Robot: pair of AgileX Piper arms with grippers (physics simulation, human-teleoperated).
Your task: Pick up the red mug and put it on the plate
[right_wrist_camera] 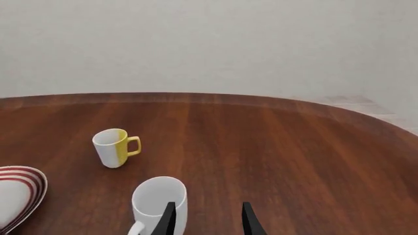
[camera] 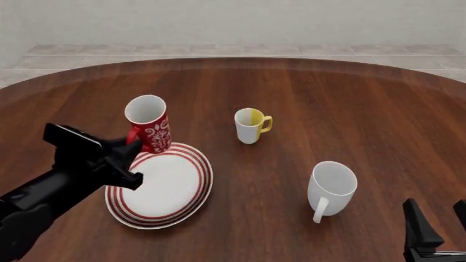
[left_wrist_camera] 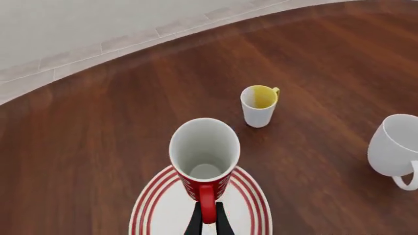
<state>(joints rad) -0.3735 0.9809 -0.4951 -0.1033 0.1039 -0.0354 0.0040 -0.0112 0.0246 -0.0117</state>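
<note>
A: Holding the red mug (camera: 149, 123) by its handle w/ your left end effector (left_wrist_camera: 207, 221), fingers pinched on it. Mug's tilted, base at the far rim of the plate (camera: 178, 188); can't tell if it's touching or just above.

B: Right side?

A: Your right end effector (right_wrist_camera: 207, 216) is apart, gripping nothing, low over the worktop (camera: 364, 109) near edge, just beside the plain white mug (camera: 331, 188).

B: Other stuff?

A: White-and-yellow mug (camera: 251, 125) upright mid-worktop, well apart from the plate. White mug stands upright, handle toward you.
</note>
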